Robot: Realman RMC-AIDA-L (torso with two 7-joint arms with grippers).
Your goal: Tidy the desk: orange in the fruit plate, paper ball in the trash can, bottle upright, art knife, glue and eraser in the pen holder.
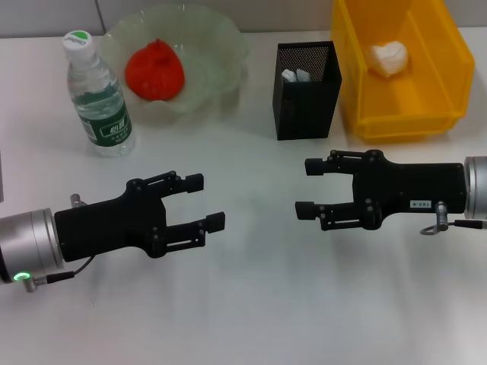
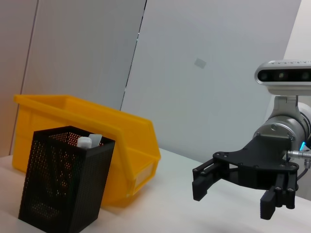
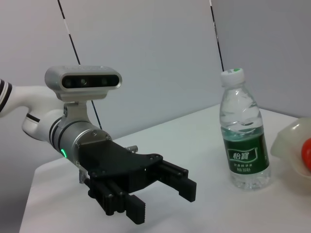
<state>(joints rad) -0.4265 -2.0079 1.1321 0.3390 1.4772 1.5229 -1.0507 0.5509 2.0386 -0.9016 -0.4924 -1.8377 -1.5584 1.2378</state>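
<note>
You are looking at a plain white bench (image 1: 251, 304) with a smooth matte top that takes soft shadows under even light. Behind it stands a pale grey panelled wall (image 2: 209, 73), its panels split by thin dark seams.

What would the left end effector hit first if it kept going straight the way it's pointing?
Probably the right end effector, which faces the open left end effector across bare table; nothing lies between them, though relative height is unclear.
</note>
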